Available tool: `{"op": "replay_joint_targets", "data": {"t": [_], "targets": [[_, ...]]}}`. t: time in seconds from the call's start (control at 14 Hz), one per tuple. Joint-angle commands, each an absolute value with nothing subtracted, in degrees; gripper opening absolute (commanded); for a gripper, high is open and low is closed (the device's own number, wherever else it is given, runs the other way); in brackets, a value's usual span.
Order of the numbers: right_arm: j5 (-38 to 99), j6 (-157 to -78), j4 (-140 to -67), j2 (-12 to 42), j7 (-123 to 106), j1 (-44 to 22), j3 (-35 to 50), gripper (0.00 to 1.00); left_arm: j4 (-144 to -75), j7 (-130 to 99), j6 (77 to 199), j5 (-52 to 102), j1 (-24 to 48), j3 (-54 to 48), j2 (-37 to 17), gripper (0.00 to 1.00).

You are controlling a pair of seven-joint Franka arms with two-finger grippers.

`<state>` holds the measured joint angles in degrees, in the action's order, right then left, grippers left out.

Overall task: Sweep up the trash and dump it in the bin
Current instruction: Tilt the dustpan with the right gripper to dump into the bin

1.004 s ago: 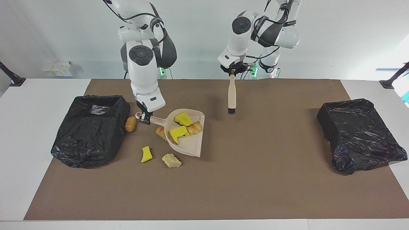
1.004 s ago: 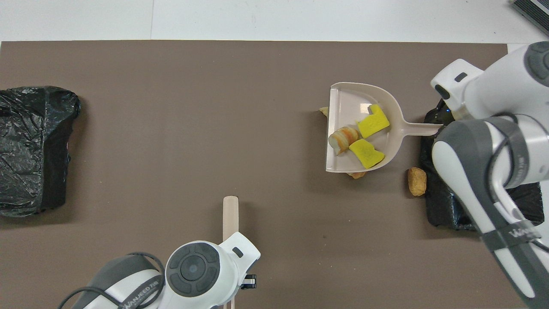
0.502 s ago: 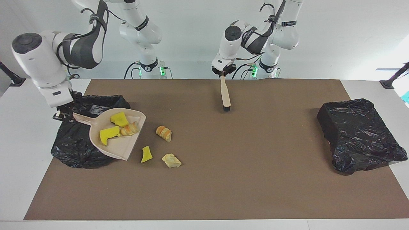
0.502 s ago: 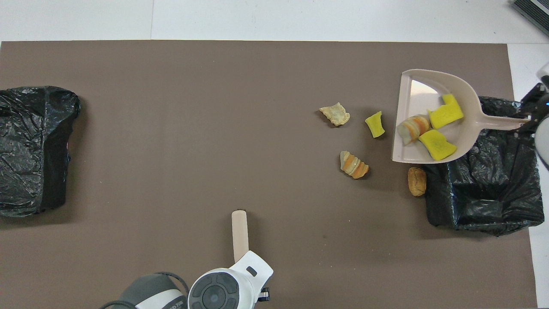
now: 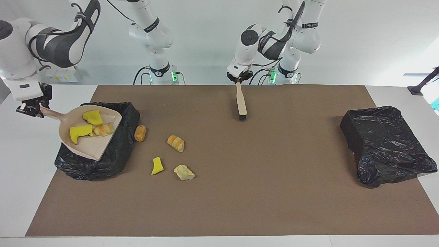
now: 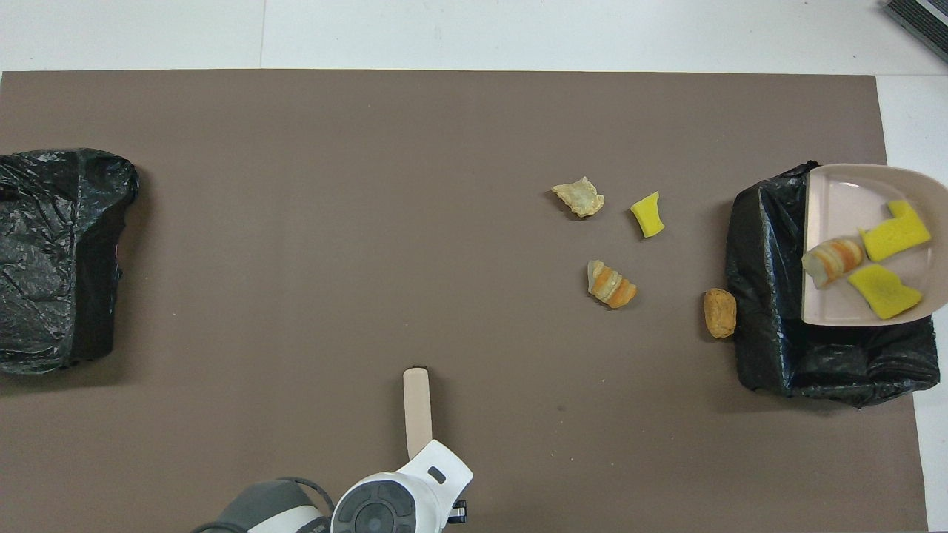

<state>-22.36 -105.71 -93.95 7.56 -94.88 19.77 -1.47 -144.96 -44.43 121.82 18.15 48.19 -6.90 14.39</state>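
My right gripper (image 5: 33,110) is shut on the handle of the beige dustpan (image 5: 91,145), which hangs tilted over the black-lined bin (image 5: 113,157) at the right arm's end. Two yellow sponge chunks (image 5: 81,132) and a striped bread lump (image 5: 103,129) of the trash lie in the pan (image 6: 837,207). On the mat beside the bin (image 6: 763,296) lie a brown lump (image 5: 140,133), a striped pastry (image 5: 176,143), a yellow scrap (image 5: 157,166) and a pale pastry (image 5: 184,172). My left gripper (image 5: 239,79) is shut on the brush (image 5: 241,103), bristles down over the mat's middle.
A second black-bagged bin (image 5: 387,144) stands at the left arm's end of the table, also seen from above (image 6: 59,259). The brown mat (image 5: 260,192) covers most of the white table. The brush handle (image 6: 417,411) pokes out from under my left wrist.
My right arm lifted the loaded dustpan off the mat and swung it over the bin at its end. My left arm drew the brush back toward the robots.
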Motion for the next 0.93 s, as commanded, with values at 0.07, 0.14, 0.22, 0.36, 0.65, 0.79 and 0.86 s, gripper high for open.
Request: {"op": "replay_joint_targets", "data": {"t": [0.07,0.14,0.22,0.36,0.65,0.79,0.86], "targets": [[-34.2,-104.9,-99.8,3.2,-85.3,19.2,-1.1,0.0,-146.3,-44.7,123.7,19.1,50.3,-6.0,14.6,0.0],[-37.8,-104.9,-102.6,1.6,-80.6,18.7,-0.8,0.0,-146.3,-44.4,123.5,19.1,50.3,-6.0,14.6,0.0],[-41.1,-105.0,-105.3,-0.1,-76.8,18.5,-0.4,0.0,-146.1,-44.3,122.8,19.1,50.2,-5.9,14.6,0.0],[-43.8,-104.8,-108.0,-1.8,-72.8,16.2,-0.5,0.0,-145.8,-44.7,122.0,19.1,49.7,-5.9,14.3,0.25],[-48.5,-103.4,-107.4,-2.5,-70.9,15.0,-0.4,0.0,-145.5,-44.9,120.4,19.2,49.6,-5.9,14.3,0.69],[-51.7,-102.7,-106.6,-3.4,-70.8,13.0,-0.4,0.0,-145.5,-44.8,120.1,19.2,49.6,-5.8,14.3,0.7],[-51.9,-102.3,-105.9,-3.8,-70.8,13.0,-0.4,0.0,-145.1,-44.3,119.6,19.2,49.5,-5.7,14.4,0.71]]}}
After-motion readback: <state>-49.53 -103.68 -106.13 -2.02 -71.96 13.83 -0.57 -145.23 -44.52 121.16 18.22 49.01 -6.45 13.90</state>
